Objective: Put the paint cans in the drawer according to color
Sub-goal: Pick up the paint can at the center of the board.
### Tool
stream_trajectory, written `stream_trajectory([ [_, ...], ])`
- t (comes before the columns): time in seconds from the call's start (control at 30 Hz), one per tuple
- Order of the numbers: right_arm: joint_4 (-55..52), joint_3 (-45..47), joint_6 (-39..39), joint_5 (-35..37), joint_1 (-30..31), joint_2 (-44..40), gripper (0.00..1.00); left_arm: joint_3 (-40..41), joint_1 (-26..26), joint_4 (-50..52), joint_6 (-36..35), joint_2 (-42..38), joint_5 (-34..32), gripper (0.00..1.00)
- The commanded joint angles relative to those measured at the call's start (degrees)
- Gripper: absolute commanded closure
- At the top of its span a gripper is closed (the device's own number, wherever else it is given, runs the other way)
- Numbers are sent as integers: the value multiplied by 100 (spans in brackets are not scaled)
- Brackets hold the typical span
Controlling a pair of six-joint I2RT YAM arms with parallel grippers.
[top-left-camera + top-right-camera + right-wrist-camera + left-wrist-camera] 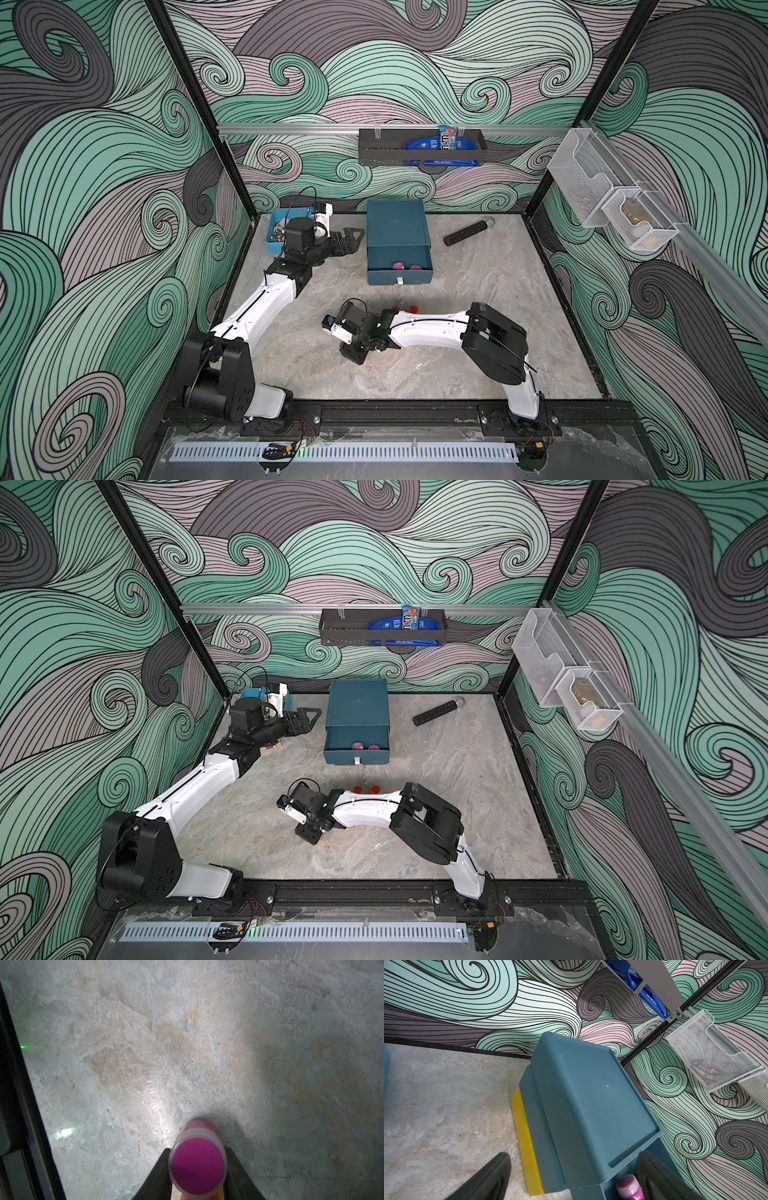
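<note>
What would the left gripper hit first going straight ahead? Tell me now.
The left gripper, jaws wide open, points at the drawer chest from its side, so it would likely meet that side wall first. The wrist view shows the chest dead ahead; the gap is hard to judge.

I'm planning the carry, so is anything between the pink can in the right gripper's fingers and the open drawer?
Only the red cans stand roughly between the right gripper with its pink can and the open drawer; a lifted carry should clear them. The left gripper hangs beside the drawer, not over its opening.
</note>
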State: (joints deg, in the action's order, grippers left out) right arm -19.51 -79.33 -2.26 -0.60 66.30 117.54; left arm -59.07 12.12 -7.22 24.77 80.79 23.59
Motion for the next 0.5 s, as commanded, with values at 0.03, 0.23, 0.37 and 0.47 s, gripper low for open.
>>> stream_trajectory([
  [0.03,-27,-130,-18,19,31,-162,67,-10,-43,-26,14,33,-4,2],
  [0.23,-35,-176,-55,166,32,-517,72,-8,-43,-34,25,33,-14,3],
  [0.37,-41,-159,-113,229,-9,-850,74,17,-50,-79,42,33,-16,3],
  [0.47,-157,-181,-142,360,-50,-1155,75,27,-59,-94,44,33,-13,3],
])
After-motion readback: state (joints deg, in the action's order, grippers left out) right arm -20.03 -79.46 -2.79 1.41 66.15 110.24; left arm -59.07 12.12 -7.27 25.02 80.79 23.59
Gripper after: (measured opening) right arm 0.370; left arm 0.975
